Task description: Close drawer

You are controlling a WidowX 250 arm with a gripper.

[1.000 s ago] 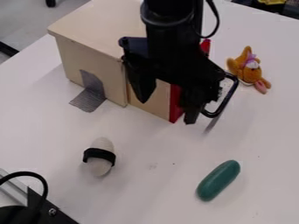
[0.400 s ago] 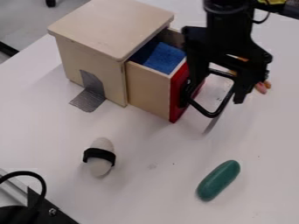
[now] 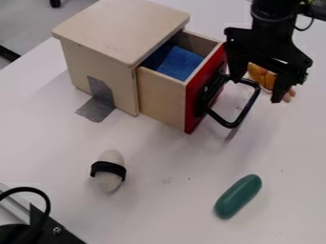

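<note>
A white table [image 3: 172, 209] spreads beneath the fingers and well past them on the near side, while a grey floor [image 3: 25, 24] shows beyond its edge, far off to the upper left of them. The black arm [image 3: 270, 28] comes in from the top edge, to the right, and the gripper [image 3: 257, 90] hangs from it over the outer side of the drawer [image 3: 160, 97], its two fingers spread apart and pointing down. The drawer stands open to the left of the fingers, sticking out of a pale wooden box [image 3: 127, 28], with a blue cloth [image 3: 181, 64] inside. Its red front [image 3: 197, 102] is just beside the left finger in the view, and its black handle [image 3: 229, 125] juts out below and between the fingertips; whether they touch it, I cannot tell. An orange plush toy [image 3: 259, 75] lies behind the fingers, partly hidden by them. A green oblong object [image 3: 237, 196] lies well below them in the view, and a pale egg-shaped object [image 3: 109, 183] with a black band is farther off to the lower left. Grey tape [image 3: 98, 105] runs from the box's side onto the table, well left of the fingers.
</note>
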